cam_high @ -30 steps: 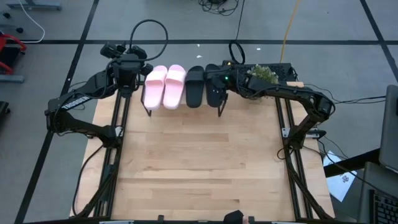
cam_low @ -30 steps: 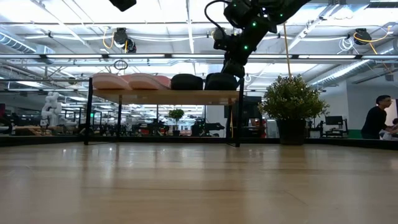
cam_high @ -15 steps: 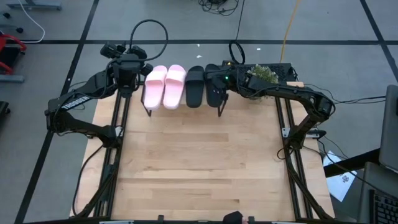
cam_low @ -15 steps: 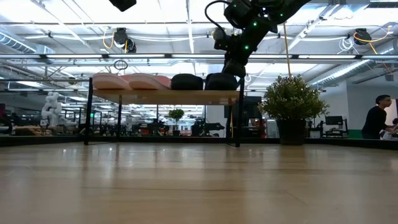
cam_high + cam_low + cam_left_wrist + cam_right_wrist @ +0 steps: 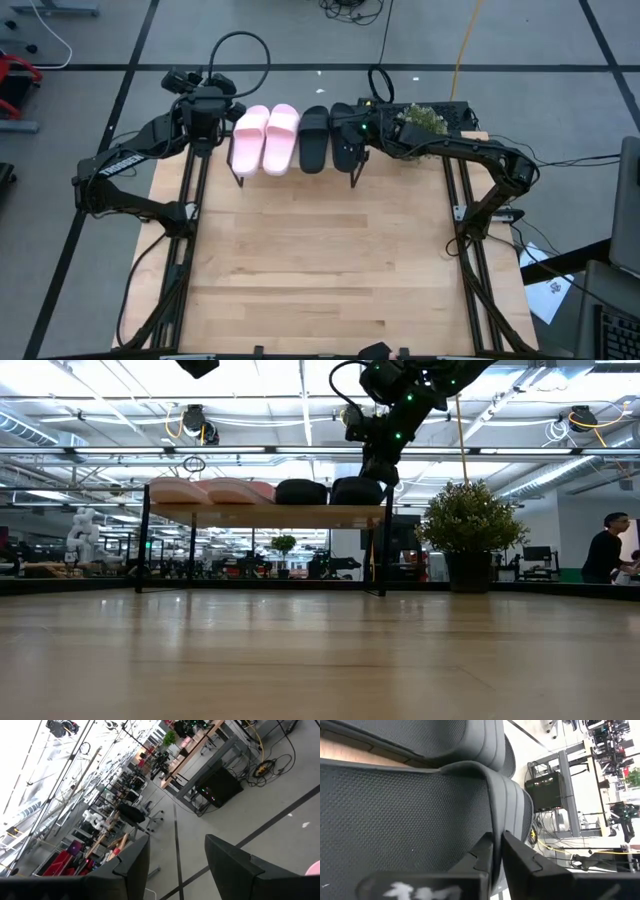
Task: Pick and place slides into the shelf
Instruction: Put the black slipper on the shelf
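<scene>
The shelf (image 5: 265, 515) stands at the table's far edge. On it rest two pink slides (image 5: 265, 138) on the left and two black slides on the right, soles down. My right gripper (image 5: 495, 851) is at the rightmost black slide (image 5: 346, 150), shut on its strap. The other black slide (image 5: 313, 138) lies beside it. My left gripper (image 5: 175, 850) hangs open in the air by the shelf's left end (image 5: 205, 112), touching nothing. My right gripper pinches the black slide's strap (image 5: 496, 827) between its two fingers, at the strap's edge near where it meets the sole. One finger (image 5: 481, 856) lies on the footbed side, the other (image 5: 520, 860) on the strap's outer side. The slide rests on the shelf.
A potted plant (image 5: 425, 118) stands just right of the shelf, close under my right arm. The wooden tabletop (image 5: 320, 260) stretches bare toward the near edge. A person (image 5: 607, 550) stands far off in the room behind.
</scene>
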